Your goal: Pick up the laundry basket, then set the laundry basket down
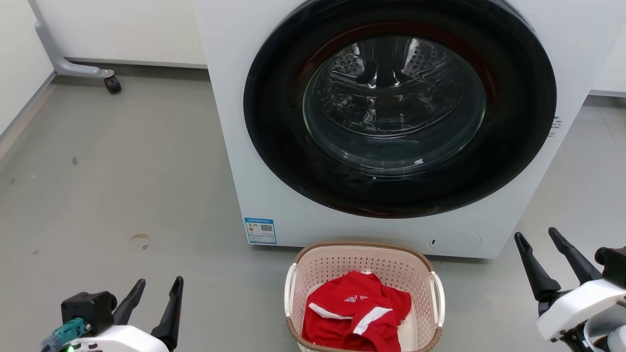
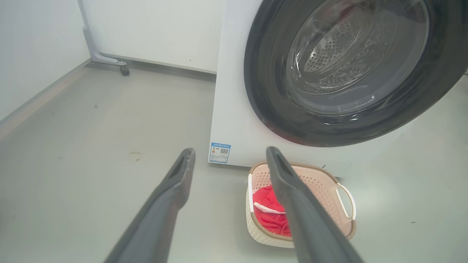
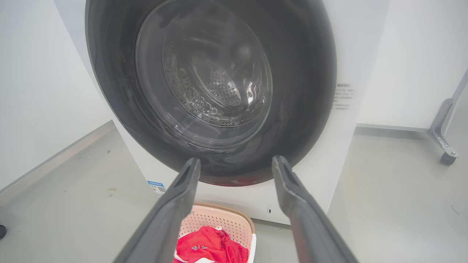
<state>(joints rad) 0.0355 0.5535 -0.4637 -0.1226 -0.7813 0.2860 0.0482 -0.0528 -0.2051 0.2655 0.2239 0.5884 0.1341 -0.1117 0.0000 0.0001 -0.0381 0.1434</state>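
- I saw the laundry basket (image 1: 337, 266) standing upright on the grey floor (image 1: 122, 171), just in front of the white washer (image 1: 230, 122) and below its round dark door (image 1: 274, 122).
- The basket sat near the bottom middle of the head view, between my two arms but apart from both.
- A red garment (image 1: 357, 313) with white stripes lay crumpled inside it, and the two white side handles were free.
- The left gripper (image 1: 160, 283) was at the lower left, off to the basket's left. Its dark fingers were spread apart with nothing between them.
- In the left wrist view those fingers pointed toward the washer's lower corner, where a blue sticker (image 2: 219, 152) was stuck. The basket showed partly behind the right-hand finger.
- The right gripper (image 1: 535, 234) was at the lower right, beside the washer's front corner. Its jaws were also wide apart and held nothing.
- In the right wrist view its fingers framed the lower edge of the door, with the basket low between them.
- Neither claw touched the basket.
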